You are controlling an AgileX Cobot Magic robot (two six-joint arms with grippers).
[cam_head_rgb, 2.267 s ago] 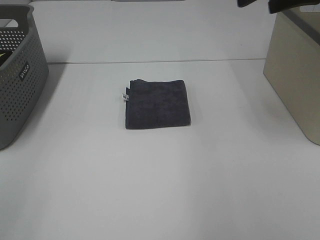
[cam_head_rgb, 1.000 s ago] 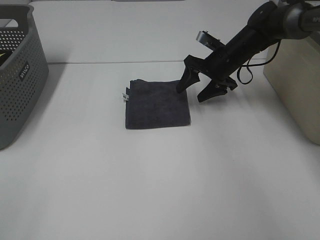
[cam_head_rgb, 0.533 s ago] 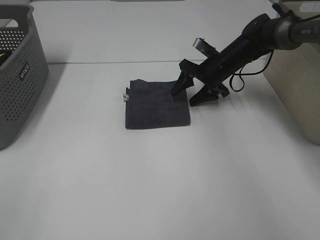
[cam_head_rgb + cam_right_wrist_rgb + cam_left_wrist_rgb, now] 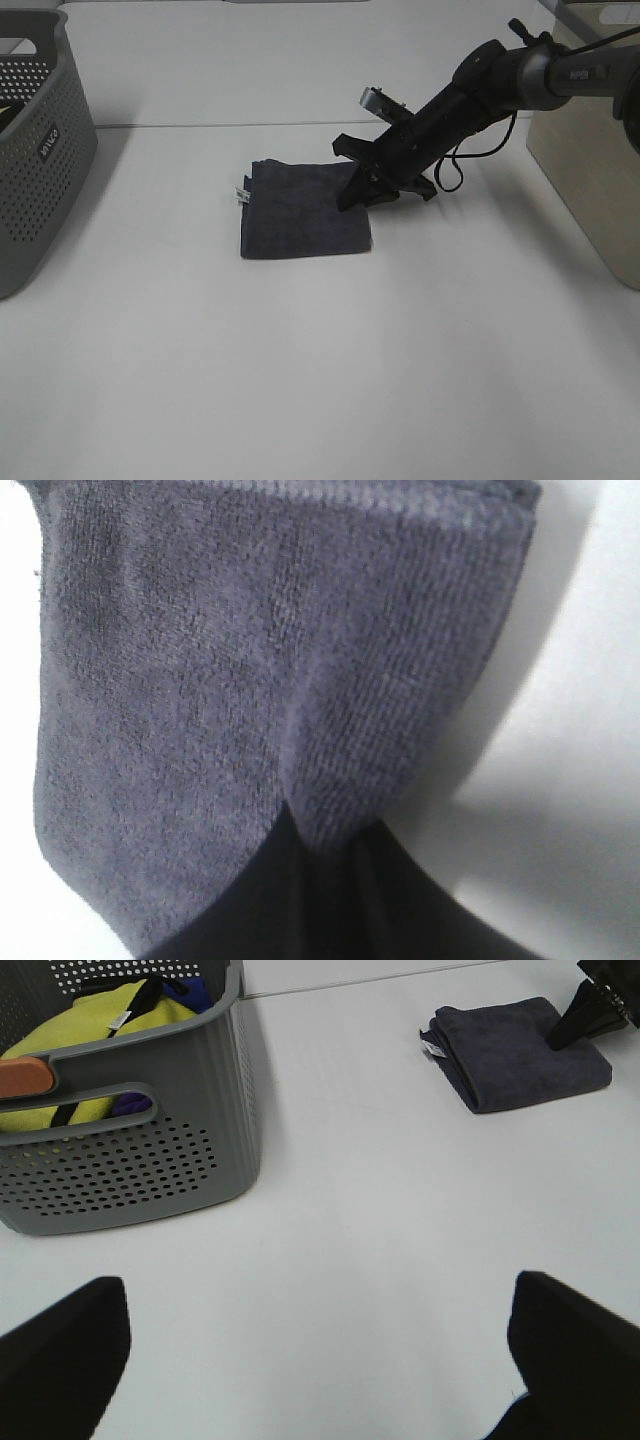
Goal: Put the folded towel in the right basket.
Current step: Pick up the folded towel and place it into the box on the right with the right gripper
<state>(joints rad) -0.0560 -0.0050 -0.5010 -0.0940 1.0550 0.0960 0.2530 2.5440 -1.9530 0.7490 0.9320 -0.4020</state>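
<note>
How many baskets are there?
2. The grey basket sits at the table's left edge; the beige basket sits at its right edge. Both are partly out of frame.

It looks like a robotics lab test bench rather than anyone's home. A plain white desk (image 4: pixel 320 380) carries next to nothing, and a black robot arm (image 4: pixel 500 85) reaches in over its far right corner. A grey perforated basket (image 4: pixel 40 150) at the left edge and a beige basket (image 4: pixel 590 150) at the right edge stand like set-out props.
</note>
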